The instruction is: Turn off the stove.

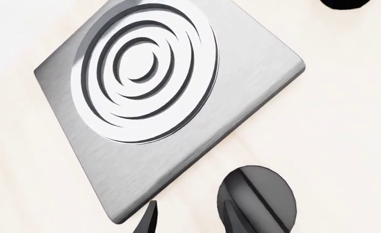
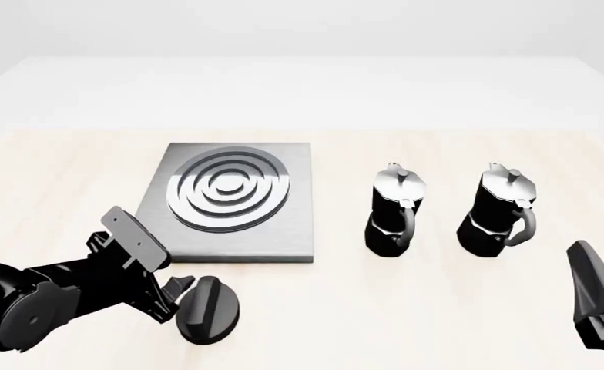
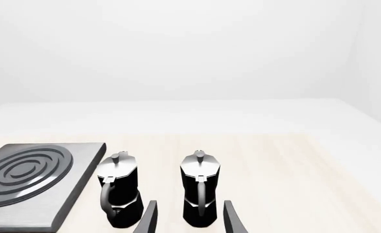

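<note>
— One stove (image 2: 243, 202) is seen on the pale worktop (image 2: 415, 308), left of centre in the front view. Where is its knob placed?

— The knob (image 2: 210, 309) is set on the worktop just in front of the plate's near edge, apart from it. A straight ridge is shown across its round black top.

— How is the left hand (image 2: 176, 295) held?

— It is brought in low from the left, right beside the knob. Contact cannot be told. In the left wrist view both finger tips are shown parted next to the knob (image 1: 257, 200), so that hand is open.

— And further out?

— Two pots are stood upright to the right of the stove, the nearer pot (image 2: 394, 211) well apart from the plate and the second pot (image 2: 501, 211) beside it. The right hand (image 3: 189, 218) is kept low at the right edge, its fingers parted and nothing held between them.
</note>
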Tool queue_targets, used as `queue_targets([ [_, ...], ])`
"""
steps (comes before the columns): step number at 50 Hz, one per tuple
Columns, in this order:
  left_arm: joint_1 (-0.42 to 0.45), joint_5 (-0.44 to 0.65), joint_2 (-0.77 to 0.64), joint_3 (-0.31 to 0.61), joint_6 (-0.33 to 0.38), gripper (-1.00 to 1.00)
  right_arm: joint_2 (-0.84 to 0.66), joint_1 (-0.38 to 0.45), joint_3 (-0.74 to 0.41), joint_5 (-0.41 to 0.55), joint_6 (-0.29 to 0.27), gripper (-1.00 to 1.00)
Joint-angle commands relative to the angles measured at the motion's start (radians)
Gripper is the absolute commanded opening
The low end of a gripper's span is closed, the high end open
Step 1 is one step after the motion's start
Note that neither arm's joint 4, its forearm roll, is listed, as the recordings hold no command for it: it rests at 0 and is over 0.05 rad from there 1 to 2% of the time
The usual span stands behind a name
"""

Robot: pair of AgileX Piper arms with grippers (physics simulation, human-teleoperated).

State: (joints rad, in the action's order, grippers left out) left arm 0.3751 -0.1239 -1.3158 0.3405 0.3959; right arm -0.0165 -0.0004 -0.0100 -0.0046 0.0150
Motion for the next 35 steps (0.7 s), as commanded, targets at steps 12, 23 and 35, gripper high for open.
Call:
queue_targets([
  [12, -0.011, 0.058, 0.028, 0.061, 0.045, 1.0, 0.004, 0.0, 0.001, 0.003, -0.001, 1.0],
  [23, -0.084, 0.137, 0.167, 0.032, 0.079, 1.0, 0.001, 0.007, 0.001, 0.0, -0.005, 1.0],
  [35, -0.135, 0.276, 0.349, 0.02, 0.097, 1.0, 0.006, 0.012, -0.001, 0.006, -0.005, 1.0],
])
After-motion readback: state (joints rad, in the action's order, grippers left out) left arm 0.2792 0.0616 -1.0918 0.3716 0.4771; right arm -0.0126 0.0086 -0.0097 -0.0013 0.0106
